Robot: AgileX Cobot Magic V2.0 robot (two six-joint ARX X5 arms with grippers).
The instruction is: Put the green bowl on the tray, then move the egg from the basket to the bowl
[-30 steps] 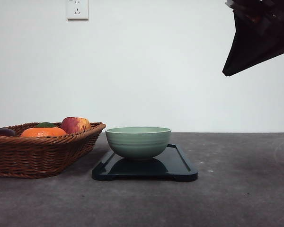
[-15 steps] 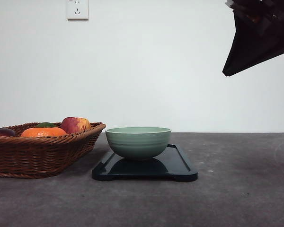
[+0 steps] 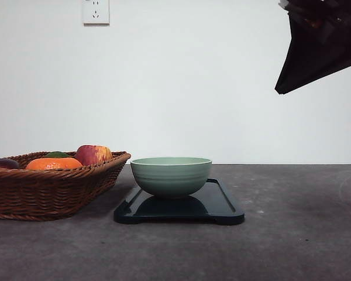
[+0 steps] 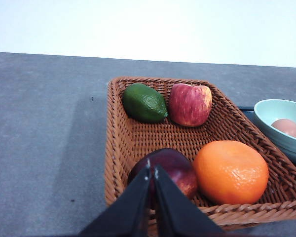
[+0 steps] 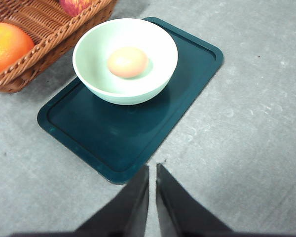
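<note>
We see the egg (image 5: 128,61) in the green bowl (image 5: 125,60) on the tray (image 5: 138,123), bare gray table (image 3: 298,234) to its right; both the left gripper (image 4: 151,170) and the right gripper (image 5: 152,170) have their jaws pressed together on nothing.

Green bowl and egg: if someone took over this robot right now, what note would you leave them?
Left tool: shut, empty, in front of the basket.
Right tool: nearly shut, empty, above the table near the tray.
Bowl sits on the tray, toward its basket end.
Egg lies in the bowl.
Basket holds an orange, an apple, an avocado and a dark red fruit.
Done: both steps, as far as I can see.
Left: nothing, probably just parking the arms.
</note>
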